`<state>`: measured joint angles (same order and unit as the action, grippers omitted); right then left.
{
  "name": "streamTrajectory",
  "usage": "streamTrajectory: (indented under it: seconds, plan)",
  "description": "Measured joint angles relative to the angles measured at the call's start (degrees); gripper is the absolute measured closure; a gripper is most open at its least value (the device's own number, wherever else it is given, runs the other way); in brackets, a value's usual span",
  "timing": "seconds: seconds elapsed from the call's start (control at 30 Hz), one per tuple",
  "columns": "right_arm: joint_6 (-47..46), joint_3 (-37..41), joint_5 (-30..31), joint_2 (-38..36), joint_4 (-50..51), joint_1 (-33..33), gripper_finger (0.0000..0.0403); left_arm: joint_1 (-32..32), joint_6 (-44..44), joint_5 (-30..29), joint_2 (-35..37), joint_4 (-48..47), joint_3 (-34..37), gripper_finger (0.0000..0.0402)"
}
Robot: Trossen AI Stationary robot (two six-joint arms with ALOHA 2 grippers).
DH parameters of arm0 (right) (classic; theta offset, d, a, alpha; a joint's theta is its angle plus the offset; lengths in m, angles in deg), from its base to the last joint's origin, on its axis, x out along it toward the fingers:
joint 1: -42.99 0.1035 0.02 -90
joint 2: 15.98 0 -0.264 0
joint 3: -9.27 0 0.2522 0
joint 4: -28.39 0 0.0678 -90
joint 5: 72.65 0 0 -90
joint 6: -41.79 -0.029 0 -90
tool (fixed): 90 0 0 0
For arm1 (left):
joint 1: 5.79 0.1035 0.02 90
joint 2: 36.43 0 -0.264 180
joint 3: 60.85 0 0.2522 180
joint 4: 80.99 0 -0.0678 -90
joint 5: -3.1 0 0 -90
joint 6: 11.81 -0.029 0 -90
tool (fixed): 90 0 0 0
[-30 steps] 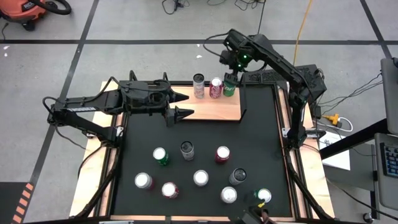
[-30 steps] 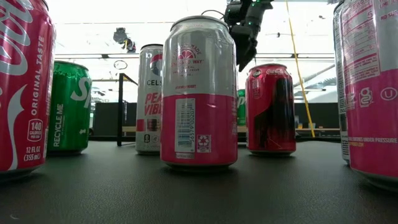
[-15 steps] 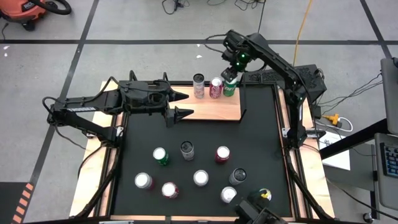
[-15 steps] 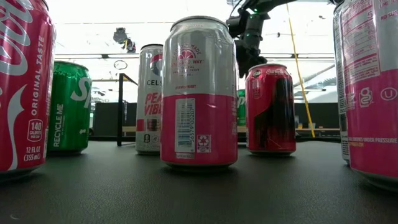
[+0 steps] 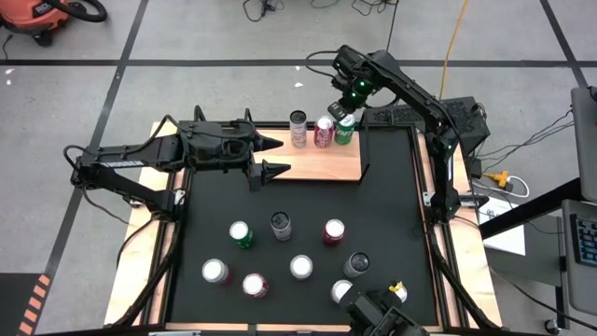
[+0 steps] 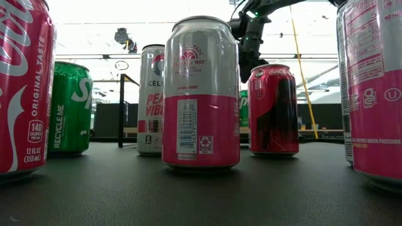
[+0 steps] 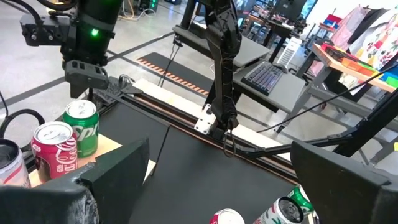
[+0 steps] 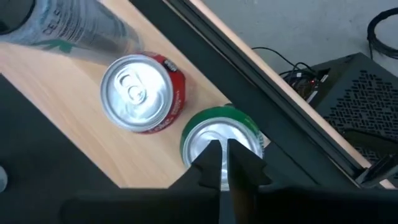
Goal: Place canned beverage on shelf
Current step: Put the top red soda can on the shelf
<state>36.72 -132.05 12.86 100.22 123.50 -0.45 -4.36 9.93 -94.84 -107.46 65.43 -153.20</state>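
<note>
— On the shelf (image 5: 312,157) at the far side of the worktop (image 5: 392,215), how many cans stand?

— Three in a row: a silver can (image 5: 298,128), a red cola can (image 5: 323,131) and a green soda can (image 5: 344,130), upright on the far edge. The board looks wide enough for a fourth.

— And the claws?

— Directly above the green can the right claw (image 5: 346,110) has its fingers together, holding nothing. At the shelf's left end the left claw (image 5: 266,157) waits, spread wide and empty.

— What's left?

— Nine cans stand on the black mat (image 5: 382,233), near side. I'd judge one more goes up.
</note>
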Motion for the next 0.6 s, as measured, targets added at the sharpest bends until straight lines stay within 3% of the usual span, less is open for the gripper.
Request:
streamTrajectory:
  seconds: [0.6]
  plan:
    - [-0.5,4.6,-0.1,0.0,1.1,1.6,0.0402,0.0,0.4,0.0,0.0,0.0,0.0,0.0013]
